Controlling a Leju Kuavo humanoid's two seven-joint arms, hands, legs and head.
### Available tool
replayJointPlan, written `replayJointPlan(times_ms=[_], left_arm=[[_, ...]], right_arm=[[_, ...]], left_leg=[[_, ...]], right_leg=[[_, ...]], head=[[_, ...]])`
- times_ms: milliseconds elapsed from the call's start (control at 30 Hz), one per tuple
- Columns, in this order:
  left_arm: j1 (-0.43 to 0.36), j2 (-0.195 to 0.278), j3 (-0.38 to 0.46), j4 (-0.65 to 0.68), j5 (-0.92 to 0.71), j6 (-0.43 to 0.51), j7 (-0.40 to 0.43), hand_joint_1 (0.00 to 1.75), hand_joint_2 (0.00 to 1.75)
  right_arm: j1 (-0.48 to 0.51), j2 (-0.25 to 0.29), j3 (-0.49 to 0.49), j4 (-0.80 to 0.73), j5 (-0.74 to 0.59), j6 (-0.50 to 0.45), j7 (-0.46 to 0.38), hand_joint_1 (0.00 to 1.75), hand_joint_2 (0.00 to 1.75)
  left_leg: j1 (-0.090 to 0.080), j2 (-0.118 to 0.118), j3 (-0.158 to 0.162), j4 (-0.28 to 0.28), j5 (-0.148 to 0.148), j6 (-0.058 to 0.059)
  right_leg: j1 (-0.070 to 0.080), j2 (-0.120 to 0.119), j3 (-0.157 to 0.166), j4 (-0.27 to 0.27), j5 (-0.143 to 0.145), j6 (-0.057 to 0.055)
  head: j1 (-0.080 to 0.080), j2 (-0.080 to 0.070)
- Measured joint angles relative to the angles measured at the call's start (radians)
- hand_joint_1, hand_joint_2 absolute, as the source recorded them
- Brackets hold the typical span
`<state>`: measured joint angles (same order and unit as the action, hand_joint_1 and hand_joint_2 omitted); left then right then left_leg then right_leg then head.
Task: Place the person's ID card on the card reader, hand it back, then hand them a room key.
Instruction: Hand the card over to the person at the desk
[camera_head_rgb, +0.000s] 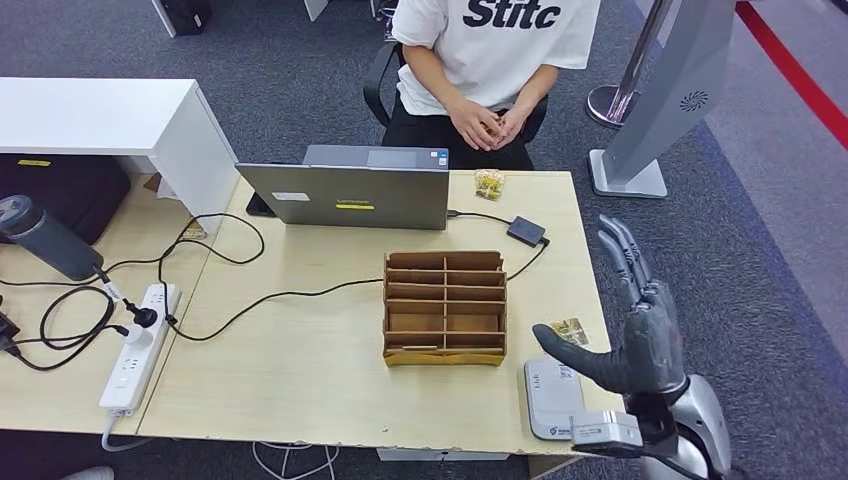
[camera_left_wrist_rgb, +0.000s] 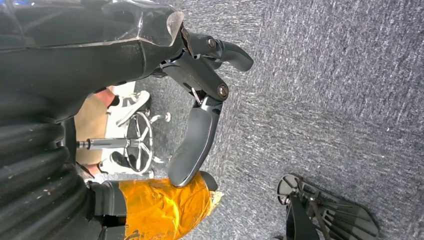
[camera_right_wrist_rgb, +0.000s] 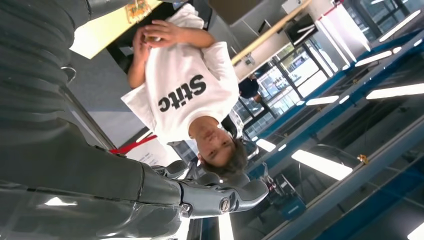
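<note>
The grey many-fingered right hand (camera_head_rgb: 635, 335) is raised empty, fingers spread, beside the white flat card reader (camera_head_rgb: 552, 398), a small patterned card (camera_head_rgb: 568, 331) lying near; no step appears completed.

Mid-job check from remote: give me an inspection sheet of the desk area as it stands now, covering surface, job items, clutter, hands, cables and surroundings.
Surface: light wooden desk, mostly bare at its near side.
Job's things: white card reader at the near right corner; a small card lies just beyond it; wooden slotted organizer at centre.
Clutter: laptop, small yellow item at the far edge.
Hands: right hand raised beside the desk, fingers spread, holding nothing; left hand hangs over carpet, holding nothing.
Cables: black cable crosses the desk to a power strip.
Surroundings: seated person opposite, hands clasped.
</note>
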<state>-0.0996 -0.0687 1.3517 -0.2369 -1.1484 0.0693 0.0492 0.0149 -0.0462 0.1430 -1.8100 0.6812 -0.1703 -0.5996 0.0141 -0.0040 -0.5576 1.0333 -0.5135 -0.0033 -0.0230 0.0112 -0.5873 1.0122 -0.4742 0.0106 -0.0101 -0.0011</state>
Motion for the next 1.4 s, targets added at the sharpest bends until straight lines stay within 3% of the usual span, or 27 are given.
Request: replayJointPlan(times_ms=[133, 300, 467, 700, 833, 1067, 1267, 1400], left_arm=[[-0.001, 0.000, 0.001, 0.000, -0.012, 0.000, 0.000, 0.00, 1.75], [-0.004, 0.000, 0.000, 0.000, -0.038, -0.015, 0.000, 0.00, 1.75], [-0.009, 0.001, -0.016, 0.000, -0.073, -0.035, 0.000, 0.00, 1.75], [-0.013, 0.004, -0.056, 0.000, -0.129, -0.059, -0.007, 0.00, 1.75], [-0.015, 0.008, -0.075, 0.000, -0.150, -0.072, -0.009, 0.00, 1.75], [-0.020, 0.016, -0.091, 0.000, -0.168, -0.081, -0.009, 0.00, 1.75], [-0.020, 0.018, -0.095, 0.000, -0.170, -0.078, -0.009, 0.00, 1.75], [-0.019, 0.020, -0.095, 0.000, -0.171, -0.077, -0.008, 0.00, 1.75]], right_arm=[[0.003, 0.006, 0.015, 0.001, 0.051, 0.010, 0.021, 0.00, 1.75], [-0.073, 0.025, 0.077, 0.027, 0.132, -0.002, 0.106, 0.00, 1.75], [-0.242, 0.059, 0.159, 0.103, 0.234, -0.002, 0.254, 0.00, 1.75], [-0.525, 0.132, 0.203, 0.340, 0.237, 0.061, 0.391, 0.00, 1.75], [-0.678, 0.177, 0.180, 0.523, 0.180, 0.087, 0.396, 0.00, 1.75], [-0.848, 0.224, 0.115, 0.780, 0.186, 0.074, 0.428, 0.00, 1.75], [-0.876, 0.242, 0.062, 0.858, 0.195, 0.065, 0.367, 0.00, 1.75], [-0.864, 0.241, 0.025, 0.858, 0.177, 0.079, 0.372, 0.00, 1.75]], left_leg=[[0.000, 0.000, 0.000, 0.000, 0.000, 0.000], [0.000, 0.000, 0.001, 0.000, 0.001, 0.000], [0.000, 0.001, 0.001, 0.000, 0.002, -0.001], [0.000, 0.001, 0.002, 0.000, 0.003, -0.001], [0.000, -0.001, 0.002, 0.000, 0.003, -0.001], [0.000, -0.001, 0.000, 0.000, 0.003, -0.001], [0.000, -0.001, 0.000, 0.000, 0.003, -0.002], [0.000, -0.001, 0.000, 0.000, 0.003, -0.001]], right_leg=[[0.000, 0.000, 0.001, 0.000, 0.000, 0.000], [0.000, 0.000, 0.002, 0.001, 0.001, 0.000], [0.000, 0.001, 0.002, 0.002, 0.001, -0.001], [0.000, 0.001, 0.001, 0.002, 0.001, -0.001], [0.000, 0.000, 0.002, 0.002, 0.002, -0.001], [0.000, 0.000, 0.001, 0.002, 0.002, 0.000], [0.000, 0.000, 0.000, 0.002, 0.001, 0.000], [0.000, 0.000, 0.000, 0.001, 0.001, 0.000]], head=[[0.000, 0.000], [0.000, 0.000], [0.000, 0.000], [0.000, 0.000], [0.000, 0.000], [0.000, 0.000], [0.000, 0.000], [0.000, 0.000]])
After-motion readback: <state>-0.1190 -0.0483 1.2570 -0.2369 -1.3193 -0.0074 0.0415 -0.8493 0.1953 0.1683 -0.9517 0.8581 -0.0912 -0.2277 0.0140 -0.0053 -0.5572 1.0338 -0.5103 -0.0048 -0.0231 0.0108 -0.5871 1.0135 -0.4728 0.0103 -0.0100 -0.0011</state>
